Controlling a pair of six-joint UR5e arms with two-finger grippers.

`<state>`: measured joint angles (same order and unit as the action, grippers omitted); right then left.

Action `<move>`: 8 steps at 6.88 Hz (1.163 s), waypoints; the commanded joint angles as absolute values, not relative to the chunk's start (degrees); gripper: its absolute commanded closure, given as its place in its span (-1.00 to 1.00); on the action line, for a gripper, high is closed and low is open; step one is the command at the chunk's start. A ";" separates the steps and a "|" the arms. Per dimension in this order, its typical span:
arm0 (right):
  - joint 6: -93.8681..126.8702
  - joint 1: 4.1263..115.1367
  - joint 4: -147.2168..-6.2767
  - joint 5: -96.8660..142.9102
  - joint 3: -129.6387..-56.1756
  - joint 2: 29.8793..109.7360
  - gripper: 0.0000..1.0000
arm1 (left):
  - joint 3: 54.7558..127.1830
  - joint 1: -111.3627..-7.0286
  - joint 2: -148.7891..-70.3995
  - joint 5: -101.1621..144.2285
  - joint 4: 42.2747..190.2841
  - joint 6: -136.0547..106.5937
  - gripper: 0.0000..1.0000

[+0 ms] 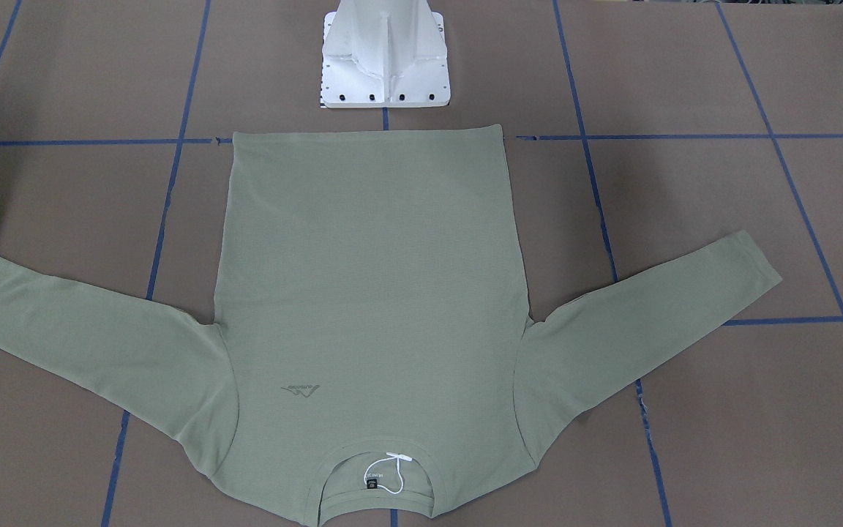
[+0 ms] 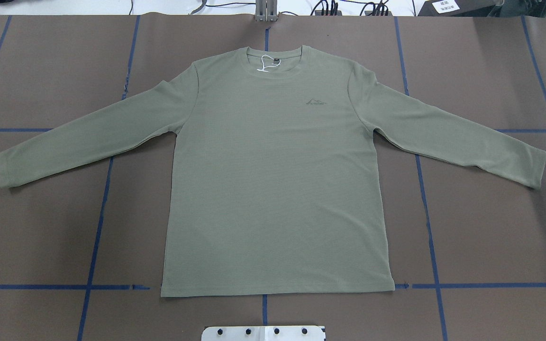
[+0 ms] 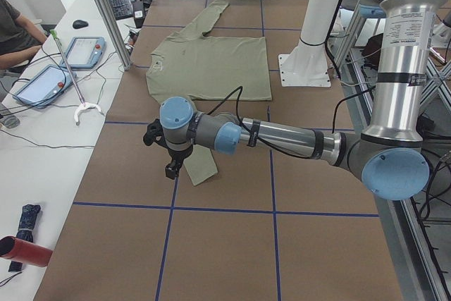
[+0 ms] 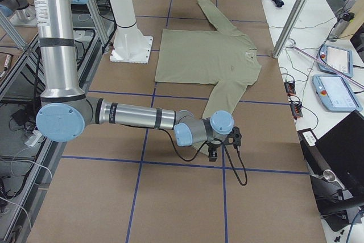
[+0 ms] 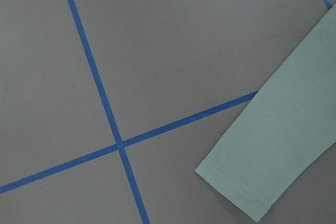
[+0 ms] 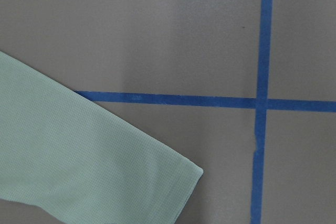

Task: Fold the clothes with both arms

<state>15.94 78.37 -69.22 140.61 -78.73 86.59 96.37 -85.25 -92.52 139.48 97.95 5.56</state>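
Both side views show the jaws parted wide. The left gripper (image 3: 169, 163) and right gripper (image 4: 213, 151) each hang over a cuff, seemingly holding nothing. The shirt (image 2: 273, 180) lies flat mid-table with its sleeves spread left and right and its hem near the white pedestal (image 1: 385, 66).

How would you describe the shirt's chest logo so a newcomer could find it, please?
A sage-green shirt lies flat on the brown table. Near its collar, toward the robot's right, is the logo. Unlike the white string loop nearby, it is dark, mountain-shaped print.
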 commanded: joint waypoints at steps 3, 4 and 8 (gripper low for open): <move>20.39 74.80 -64.60 140.10 -71.90 83.85 -0.77 | 97.11 -85.34 -92.20 142.03 98.09 5.45 -1.00; 20.39 73.84 -64.51 140.10 -70.94 83.76 -0.77 | 97.38 -85.34 -92.20 142.03 98.00 5.45 -1.00; 20.39 70.58 -64.60 139.23 -69.96 82.97 -0.62 | 97.38 -85.34 -91.76 142.03 98.00 5.54 -1.00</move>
